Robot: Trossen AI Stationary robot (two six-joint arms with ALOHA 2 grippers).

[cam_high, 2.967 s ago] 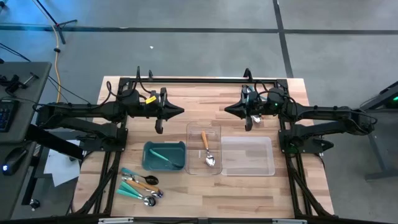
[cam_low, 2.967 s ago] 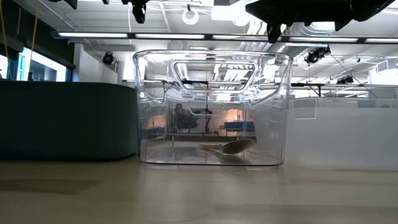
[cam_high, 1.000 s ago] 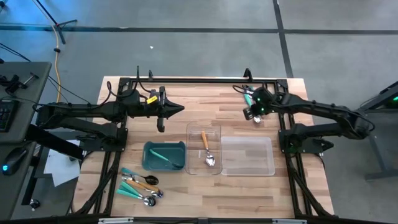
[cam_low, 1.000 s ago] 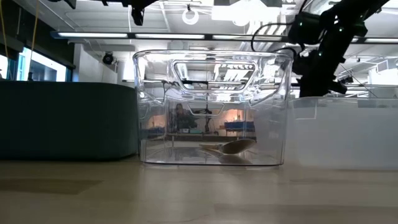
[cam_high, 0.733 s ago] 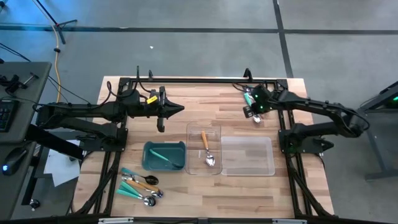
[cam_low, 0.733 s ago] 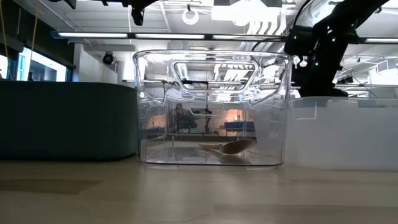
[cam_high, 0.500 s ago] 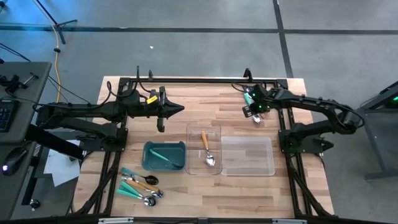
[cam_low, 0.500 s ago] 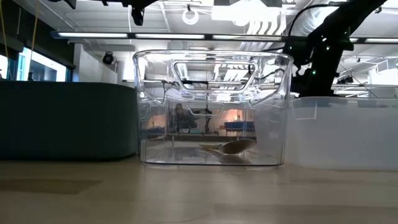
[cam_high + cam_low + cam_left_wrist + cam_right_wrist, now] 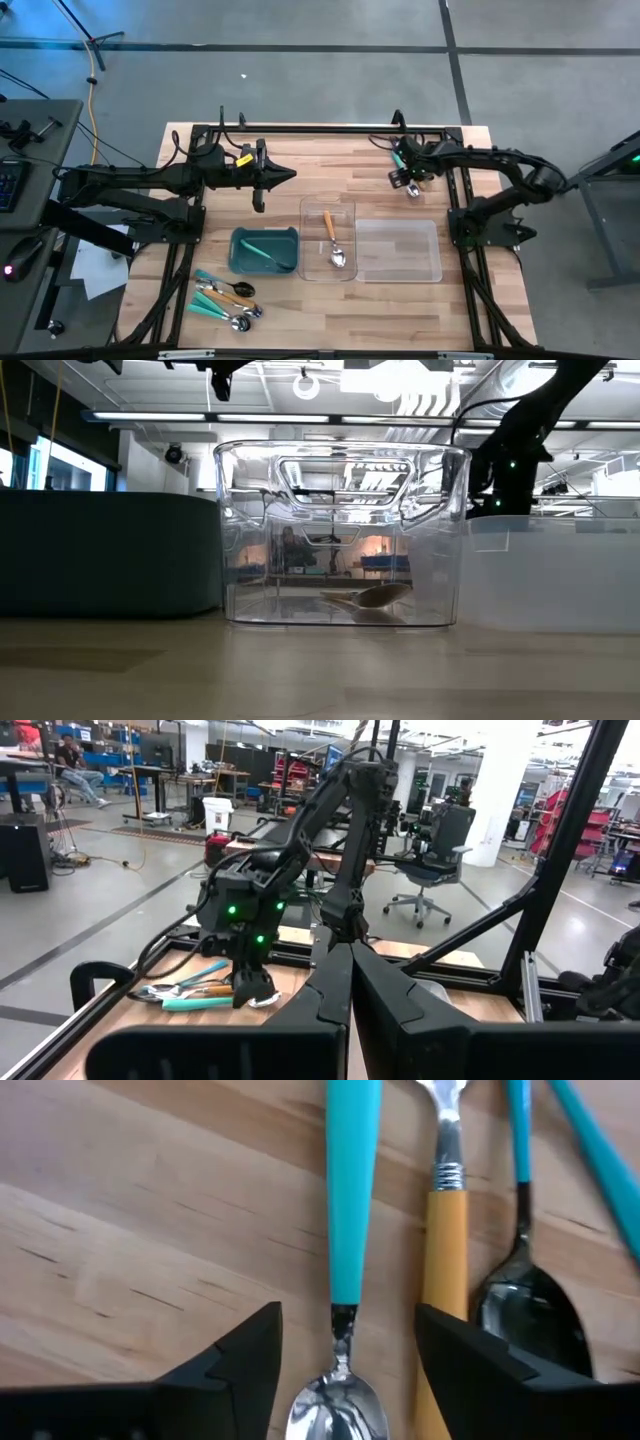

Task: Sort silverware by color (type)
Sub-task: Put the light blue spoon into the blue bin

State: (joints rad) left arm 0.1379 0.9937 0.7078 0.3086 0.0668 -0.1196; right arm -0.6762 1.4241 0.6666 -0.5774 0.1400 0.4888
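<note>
A heap of silverware (image 9: 405,172) lies on the table at the far right: teal- and orange-handled pieces with silver heads, and one spoon with a black head. My right gripper (image 9: 345,1350) points down over it, open. Its fingers stand on either side of a teal-handled spoon (image 9: 350,1200), at the neck, with an orange-handled piece (image 9: 445,1270) beside one finger. I cannot see that they touch anything. A second heap of silverware (image 9: 226,297) lies at the near left. My left gripper (image 9: 290,177) hangs shut and empty over the far left of the table.
A teal bin (image 9: 240,238) holds a teal-handled piece. A clear tray (image 9: 305,215) beside it holds an orange-handled spoon (image 9: 332,240). A second clear tray (image 9: 398,250) stands to its right. The arms' black frame (image 9: 330,128) runs along the far edge.
My right arm has bent further, its elbow swinging toward the table's right edge. Its gripper has stayed over the far-right silverware and has gone down toward it. The silverware has not moved.
</note>
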